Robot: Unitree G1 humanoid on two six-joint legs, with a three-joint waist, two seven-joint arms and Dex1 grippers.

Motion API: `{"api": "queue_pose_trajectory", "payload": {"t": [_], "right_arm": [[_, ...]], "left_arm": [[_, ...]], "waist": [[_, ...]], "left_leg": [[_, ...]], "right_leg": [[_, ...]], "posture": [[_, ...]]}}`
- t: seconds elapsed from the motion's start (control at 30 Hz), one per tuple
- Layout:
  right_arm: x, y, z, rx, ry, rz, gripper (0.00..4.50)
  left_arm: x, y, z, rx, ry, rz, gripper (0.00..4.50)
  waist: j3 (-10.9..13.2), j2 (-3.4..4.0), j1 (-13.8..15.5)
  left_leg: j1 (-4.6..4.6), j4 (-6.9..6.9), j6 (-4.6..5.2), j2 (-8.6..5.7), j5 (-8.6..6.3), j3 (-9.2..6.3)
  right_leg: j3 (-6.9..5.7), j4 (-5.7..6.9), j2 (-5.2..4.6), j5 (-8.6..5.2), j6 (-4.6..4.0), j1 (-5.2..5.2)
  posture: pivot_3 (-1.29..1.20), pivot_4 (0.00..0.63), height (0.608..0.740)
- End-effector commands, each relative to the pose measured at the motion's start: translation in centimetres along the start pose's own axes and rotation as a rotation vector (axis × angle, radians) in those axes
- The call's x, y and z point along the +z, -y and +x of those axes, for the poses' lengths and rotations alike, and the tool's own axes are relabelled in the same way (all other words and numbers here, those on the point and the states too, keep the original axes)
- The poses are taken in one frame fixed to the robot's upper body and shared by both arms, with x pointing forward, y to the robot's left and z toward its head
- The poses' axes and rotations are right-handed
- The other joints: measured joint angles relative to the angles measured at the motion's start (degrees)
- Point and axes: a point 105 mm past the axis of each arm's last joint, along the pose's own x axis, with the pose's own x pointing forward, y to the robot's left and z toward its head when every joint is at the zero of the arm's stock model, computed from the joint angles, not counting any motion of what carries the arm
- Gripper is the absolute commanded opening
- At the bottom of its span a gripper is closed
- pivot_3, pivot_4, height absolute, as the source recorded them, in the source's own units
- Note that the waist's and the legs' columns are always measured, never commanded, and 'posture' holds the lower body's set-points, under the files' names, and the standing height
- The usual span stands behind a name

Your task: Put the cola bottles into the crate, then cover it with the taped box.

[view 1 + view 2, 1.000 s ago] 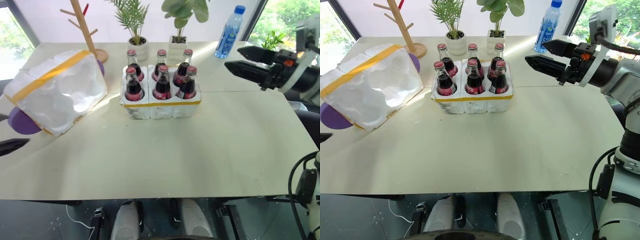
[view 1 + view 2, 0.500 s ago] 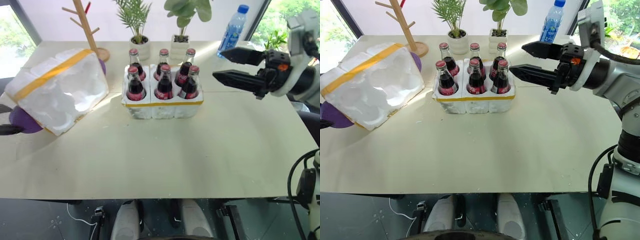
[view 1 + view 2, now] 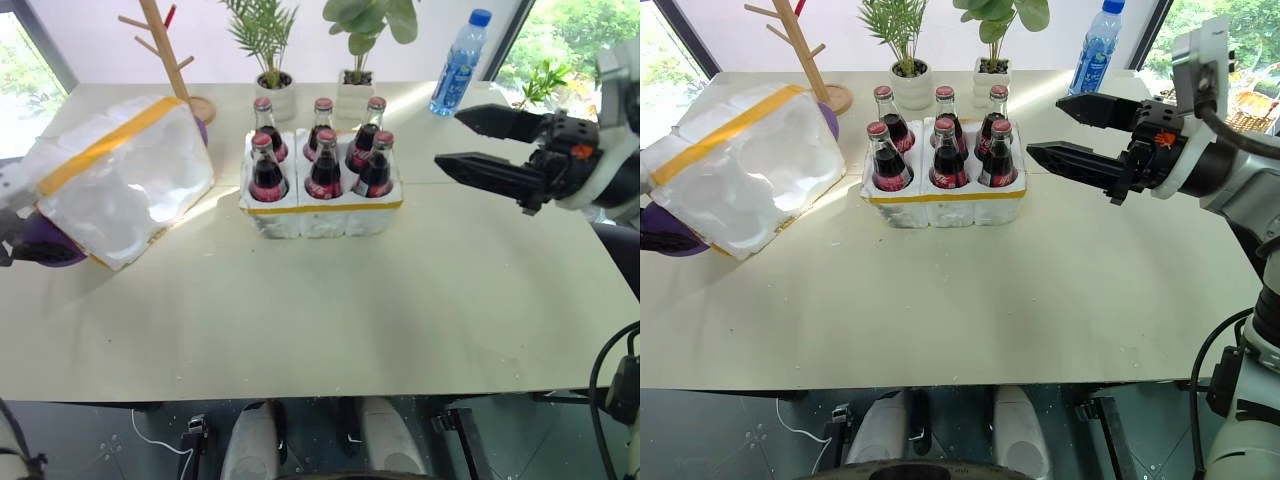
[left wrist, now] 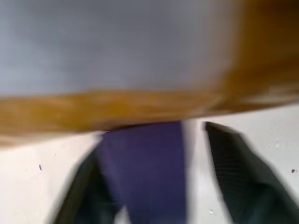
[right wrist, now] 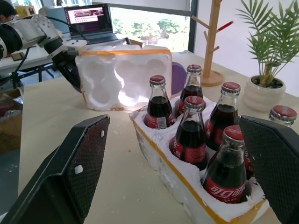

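Cola bottles (image 3: 322, 150), six of them, stand upright in the holes of the crate (image 3: 322, 208), which sits near the middle of the table (image 3: 330, 310) toward its far side. The right gripper (image 3: 462, 141) hovers level, just to the right of the crate and apart from it, its two black fingers (image 5: 60, 177) spread wide with nothing between them; in its wrist view the bottles and crate lie between the fingers, further ahead.

The left gripper (image 4: 154, 182) is at the far left edge of the table, low against the near left end of the taped box (image 3: 120, 180). Its wrist view shows the two dark fingers (image 4: 238, 177) on either side of a purple object (image 4: 149, 172) that lies under the box's yellow-taped edge; whether the fingers press on it cannot be told through the blur. The box lies tilted on its side well left of the crate, its hollow moulded inside facing the crate and a yellow tape band across its top. The purple object (image 3: 45, 245) pokes out beneath its left corner.

Behind the crate stand two small potted plants (image 3: 275, 85), a wooden peg stand (image 3: 175, 60) and a blue-capped water bottle (image 3: 458, 65).
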Motion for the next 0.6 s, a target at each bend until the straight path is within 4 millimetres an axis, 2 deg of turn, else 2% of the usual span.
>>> {"api": "queue_pose_trajectory", "payload": {"t": [0.03, 0.07, 0.13, 0.27, 0.4, 0.5, 0.6], "right_arm": [[1.1, -0.5, -0.4, -0.007, 0.017, -0.060, 4.50], [1.0, -0.5, -0.4, -0.008, 0.009, -0.063, 4.50], [0.4, -0.4, -0.6, -0.009, -0.017, -0.045, 4.50], [-0.4, 0.1, -1.1, -0.050, -0.065, -0.053, 4.50], [-0.9, 0.7, -1.7, -0.097, -0.081, -0.057, 4.50], [-1.2, 0.7, -1.9, -0.111, -0.088, -0.054, 4.50], [-1.5, 0.7, -2.0, -0.119, -0.089, -0.052, 4.50]], "left_arm": [[0.6, -0.3, -0.7, 0.014, 0.006, 0.030, 0.52], [0.7, -0.3, -0.7, 0.018, 0.006, 0.039, 0.30], [1.2, -0.5, -0.9, 0.039, 0.027, 0.067, 0.30], [4.0, -1.8, -1.7, 0.183, 0.146, 0.179, 0.30], [8.1, -3.1, -2.9, 0.384, 0.292, 0.323, 0.30], [12.2, -4.1, -4.6, 0.620, 0.423, 0.403, 0.30], [17.3, -2.7, -6.2, 0.793, 0.553, 0.634, 0.30]], "waist": [[0.00, 0.00, 0.00], [0.00, 0.00, 0.01], [0.00, -0.01, 0.07], [-0.02, -0.05, 0.17], [-0.03, -0.07, 0.22], [-0.04, -0.10, 0.26], [-0.03, -0.10, 0.23]], "left_leg": [[0.00, 0.00, 0.00, 0.00, 0.00, -0.01], [0.00, 0.00, 0.00, 0.00, 0.00, 0.00], [0.00, 0.01, 0.00, 0.00, 0.00, -0.01], [-0.01, 0.04, 0.00, 0.00, 0.00, -0.02], [-0.01, 0.07, 0.00, -0.01, 0.00, -0.05], [0.00, 0.08, 0.00, -0.02, 0.00, -0.07], [0.00, 0.09, 0.00, -0.03, 0.01, -0.09]], "right_leg": [[0.00, 0.00, 0.01, 0.00, 0.00, 0.00], [0.00, 0.00, 0.00, 0.00, 0.00, 0.00], [0.00, 0.00, 0.00, 0.00, 0.00, 0.00], [0.00, 0.00, -0.01, 0.00, 0.00, 0.02], [0.00, 0.00, -0.04, 0.01, 0.01, 0.06], [0.00, 0.00, -0.04, 0.03, 0.06, 0.10], [0.00, 0.01, -0.03, 0.07, 0.12, 0.10]], "posture": [[0.00, 0.150, 0.740], [0.00, 0.150, 0.740], [0.00, 0.150, 0.740], [0.00, 0.150, 0.740], [0.00, 0.150, 0.740], [0.00, 0.150, 0.740], [0.00, 0.150, 0.740]]}}
